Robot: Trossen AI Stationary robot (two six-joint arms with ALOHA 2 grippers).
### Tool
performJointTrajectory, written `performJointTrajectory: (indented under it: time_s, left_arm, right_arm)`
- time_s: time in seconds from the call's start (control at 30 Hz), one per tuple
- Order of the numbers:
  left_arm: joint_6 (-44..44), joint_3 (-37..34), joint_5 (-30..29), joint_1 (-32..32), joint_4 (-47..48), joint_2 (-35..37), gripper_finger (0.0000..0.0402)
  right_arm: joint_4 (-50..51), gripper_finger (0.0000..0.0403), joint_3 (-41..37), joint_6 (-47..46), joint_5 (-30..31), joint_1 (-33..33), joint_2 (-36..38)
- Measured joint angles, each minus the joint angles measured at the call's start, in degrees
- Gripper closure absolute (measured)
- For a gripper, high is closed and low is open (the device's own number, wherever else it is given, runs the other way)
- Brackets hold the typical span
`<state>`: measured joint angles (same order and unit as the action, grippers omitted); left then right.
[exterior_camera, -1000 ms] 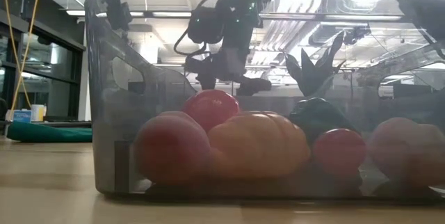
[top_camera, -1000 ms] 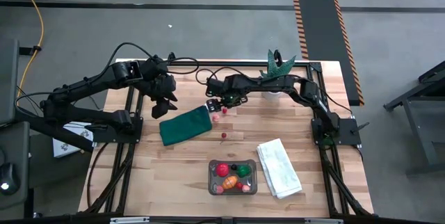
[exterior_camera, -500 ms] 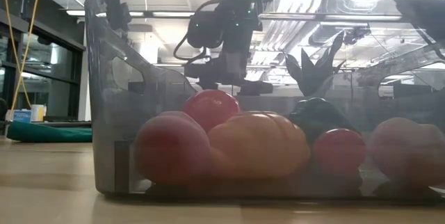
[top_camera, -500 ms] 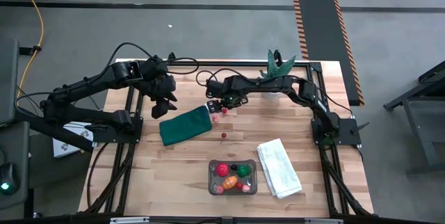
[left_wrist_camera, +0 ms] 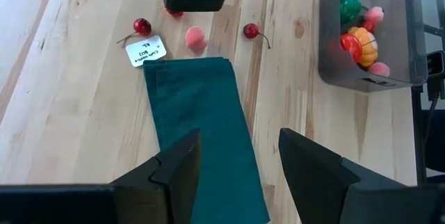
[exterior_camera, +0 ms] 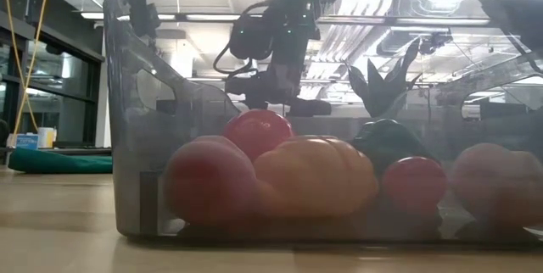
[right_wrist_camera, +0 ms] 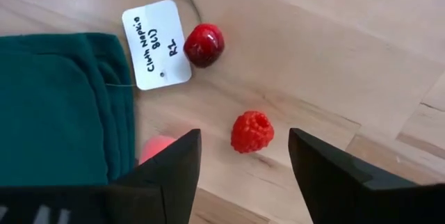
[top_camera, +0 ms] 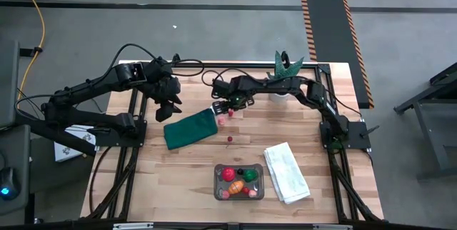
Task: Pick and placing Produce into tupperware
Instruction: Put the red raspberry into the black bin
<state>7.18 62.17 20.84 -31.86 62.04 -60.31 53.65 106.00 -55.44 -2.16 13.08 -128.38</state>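
- Step in hand, as we read it: right gripper (right_wrist_camera: 240, 165) going for the raspberry (right_wrist_camera: 252, 131). Its fingers (right_wrist_camera: 170, 161) stand apart, nothing between them yet; the berry sits in the gap, just ahead of the tips.
- To do it well we'd come straight down, centre the berry between the fingers and close gently. It's small and round, so an off-centre pinch will likely squirt it away.
- Clutter near the berry: pink piece (right_wrist_camera: 156, 146) at 9 o'clock from it, against the green cloth (right_wrist_camera: 62, 106); cherry (right_wrist_camera: 204, 44) with stem at 11 o'clock, beside a white tag (right_wrist_camera: 155, 43). We'd keep the fingers off the cloth edge.
- In the high view the right gripper (top_camera: 227, 105) hangs over the worktop (top_camera: 186, 173) just past the cloth's far corner; another cherry (top_camera: 230, 139) lies loose at 6 o'clock from it.
- Tupperware (top_camera: 218, 182) further out at 6 o'clock, already holding several produce pieces, next to the white towel (top_camera: 287, 173).
- Left gripper (left_wrist_camera: 236, 161) parked, fingers apart and empty, above the cloth.
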Motion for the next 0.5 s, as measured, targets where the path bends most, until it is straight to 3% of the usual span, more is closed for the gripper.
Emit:
performJointTrajectory:
  time_s: [0.5]
  left_arm:
    - [-0.01,0.00,0.01,0.00,0.13,0.02,0.0220]
  right_arm:
    - [-0.48,0.0196,0.02,0.39,-1.35,0.18,-0.73]
